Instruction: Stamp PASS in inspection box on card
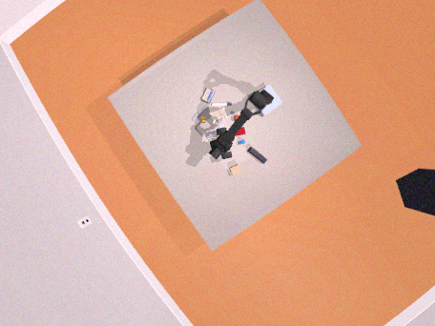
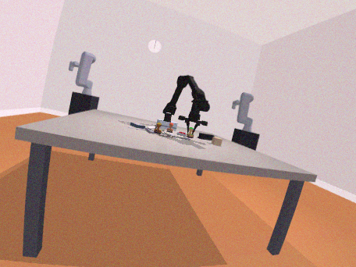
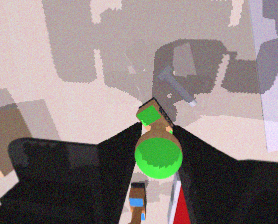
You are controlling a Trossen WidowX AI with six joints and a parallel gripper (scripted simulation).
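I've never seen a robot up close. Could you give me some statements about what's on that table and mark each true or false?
1. The gripper is shut on the green-topped stamp. True.
2. The stamp with blue on it is between the gripper's fingers. False: it stands outside them, near the red pad.
3. The arm is black. True.
4. The wooden block lies on the floor. False: it is on the table.
5. The wall clock is square. False: it is round.
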